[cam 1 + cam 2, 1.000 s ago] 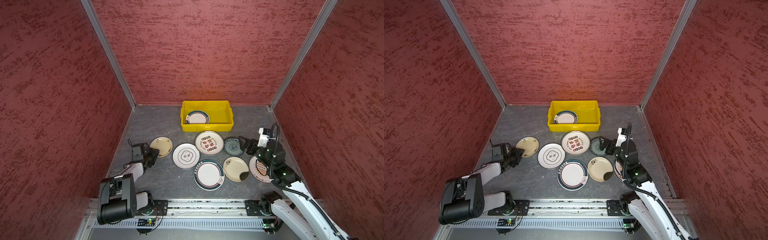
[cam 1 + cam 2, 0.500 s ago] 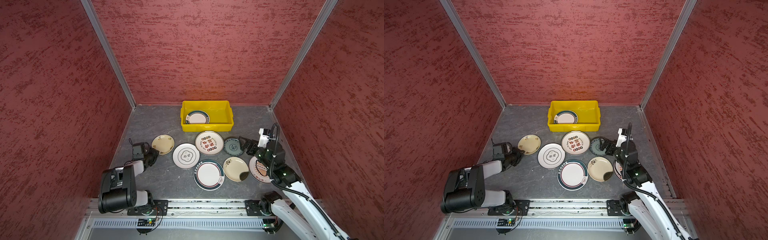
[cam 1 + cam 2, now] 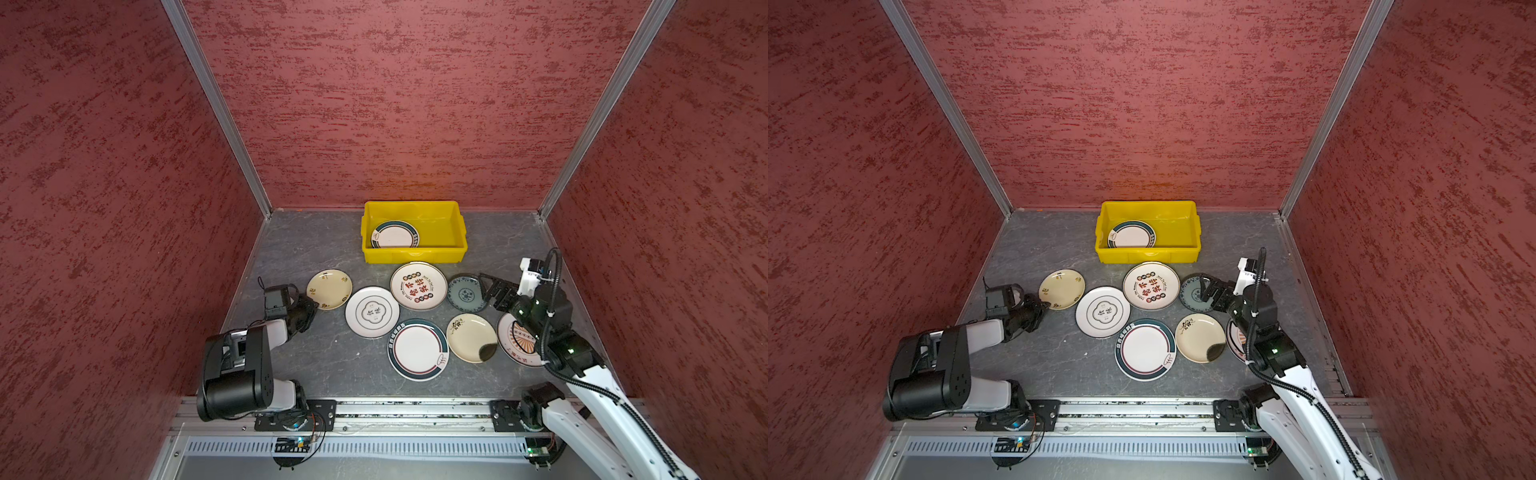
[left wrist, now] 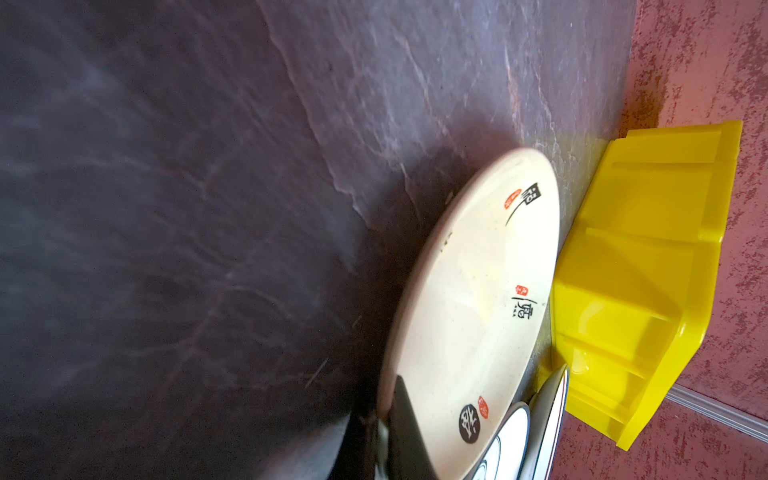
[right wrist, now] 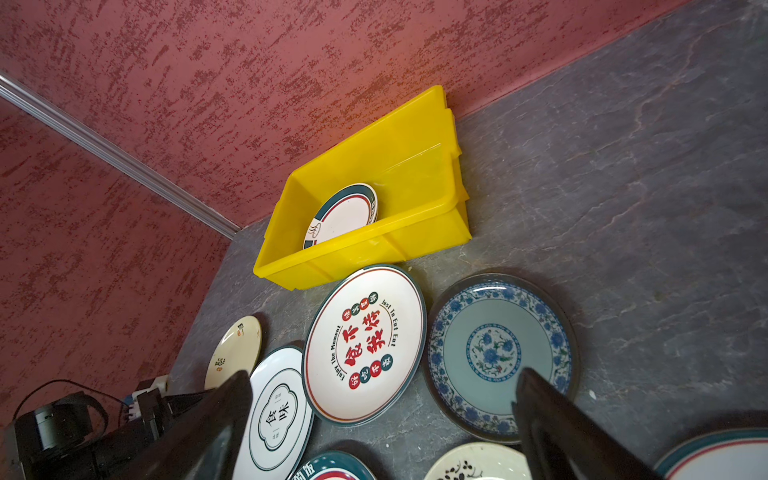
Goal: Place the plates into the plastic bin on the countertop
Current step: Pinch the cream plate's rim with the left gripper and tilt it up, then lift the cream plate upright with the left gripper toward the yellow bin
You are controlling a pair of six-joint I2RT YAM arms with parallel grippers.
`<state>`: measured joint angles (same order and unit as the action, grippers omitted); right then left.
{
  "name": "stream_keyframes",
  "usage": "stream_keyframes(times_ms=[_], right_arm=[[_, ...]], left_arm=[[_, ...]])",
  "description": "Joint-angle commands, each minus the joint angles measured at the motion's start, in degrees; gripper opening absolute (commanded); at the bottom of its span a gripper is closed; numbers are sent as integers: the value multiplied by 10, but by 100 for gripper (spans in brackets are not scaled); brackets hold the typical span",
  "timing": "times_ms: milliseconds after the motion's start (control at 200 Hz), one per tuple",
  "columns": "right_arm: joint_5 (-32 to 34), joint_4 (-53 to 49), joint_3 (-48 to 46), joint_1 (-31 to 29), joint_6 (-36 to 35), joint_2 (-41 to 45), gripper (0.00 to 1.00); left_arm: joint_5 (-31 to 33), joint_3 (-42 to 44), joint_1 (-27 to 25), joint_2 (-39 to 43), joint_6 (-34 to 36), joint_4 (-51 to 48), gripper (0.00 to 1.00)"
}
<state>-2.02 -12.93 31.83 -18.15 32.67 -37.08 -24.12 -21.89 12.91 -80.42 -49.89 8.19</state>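
1. The left pincer point(image 3: 311, 306) is clamped narrow on the near rim of the cream plate point(image 3: 329, 289). In the left wrist view, 1 finger point(image 4: 409, 432) lies over the rim's inner side.
2. The hold is only at the edge, so the lift should probably be slow and the plate kept near level, or it may swing or slip.
3. This plate sits at the left end of the group on the worktop point(image 3: 316, 249), just beside the white plate point(image 3: 372, 311). Raising it straight up first avoids scraping that neighbour.
4. The yellow bin point(image 3: 415, 254) stands at the back wall, well apart, with 1 teal-rimmed plate point(image 3: 395, 235) in its left half. Clear the front wall, go low, then release.
5. The right pincer point(image 3: 490, 290) is spread wide over the blue plate point(image 3: 465, 293), holding nothing. The 2 arms should reach the bin in turn.
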Motion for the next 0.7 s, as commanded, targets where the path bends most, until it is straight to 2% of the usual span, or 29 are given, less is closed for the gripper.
stream_keyframes(times_ms=[0, 215, 381, 531, 696], right_arm=[[-6, -2, -8, 0, 10, 5, 99], [-11, 1, -12, 1, 14, 7, 99], [-22, 10, -18, 0, 10, 9, 99], [-56, 26, -18, 0, 0, 2, 99], [-135, 24, 0, 0, -37, -29, 99]], left_arm=[[-9, 4, 1, 4, 9, -40, 0], [-15, 3, -1, 66, -3, -61, 0], [8, -4, -12, 135, 1, -107, 0], [27, -12, -22, 199, -2, -146, 0], [39, -28, -36, 242, -4, -180, 0]])
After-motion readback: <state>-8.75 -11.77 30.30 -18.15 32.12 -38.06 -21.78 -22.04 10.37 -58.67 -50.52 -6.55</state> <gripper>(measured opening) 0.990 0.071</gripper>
